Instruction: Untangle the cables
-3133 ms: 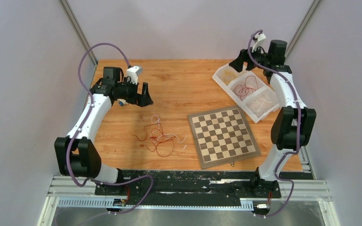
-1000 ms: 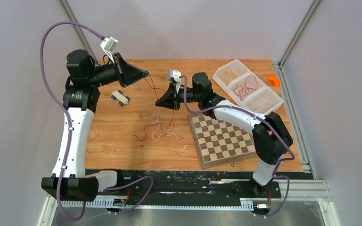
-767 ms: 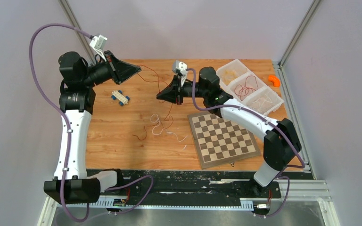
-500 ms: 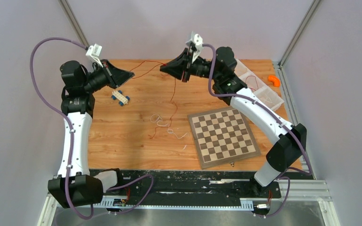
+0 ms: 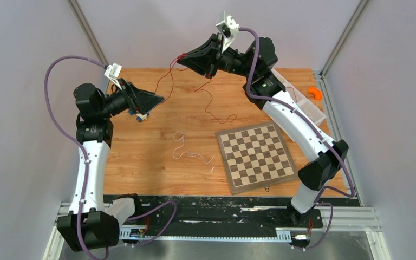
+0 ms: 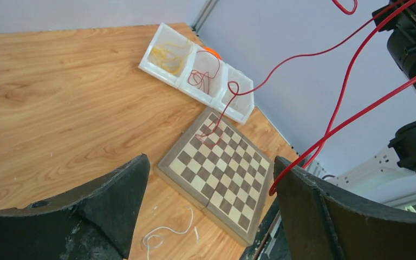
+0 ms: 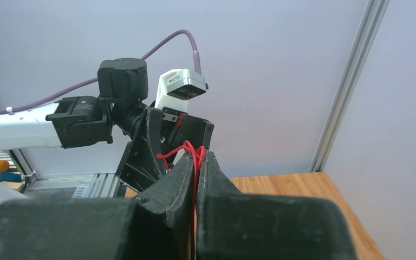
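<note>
My right gripper (image 5: pixel 183 58) is raised high over the far middle of the table and is shut on a thin red cable (image 5: pixel 169 76). In the right wrist view the red cable (image 7: pixel 196 154) sticks out in a small loop between the pressed fingers. One strand slopes down to my left gripper (image 5: pixel 153 104); another dangles toward the chessboard. My left gripper (image 6: pixel 211 160) stands open, with the red cable (image 6: pixel 303 54) resting against the inner edge of one finger (image 6: pixel 314 206). A white cable (image 5: pixel 194 156) lies loose on the table.
A chessboard (image 5: pixel 255 157) lies at the right front. A white three-part tray (image 6: pixel 184 92) with yellow, red and white wires sits at the far right, partly behind my right arm. An orange piece (image 5: pixel 315 92) lies beyond it. A small blue-and-white toy (image 5: pixel 141 115) sits under my left gripper.
My left gripper has opened and let go of the red cable. My right gripper has risen toward the back, lifting the red cable off the white one, which stays on the table.
</note>
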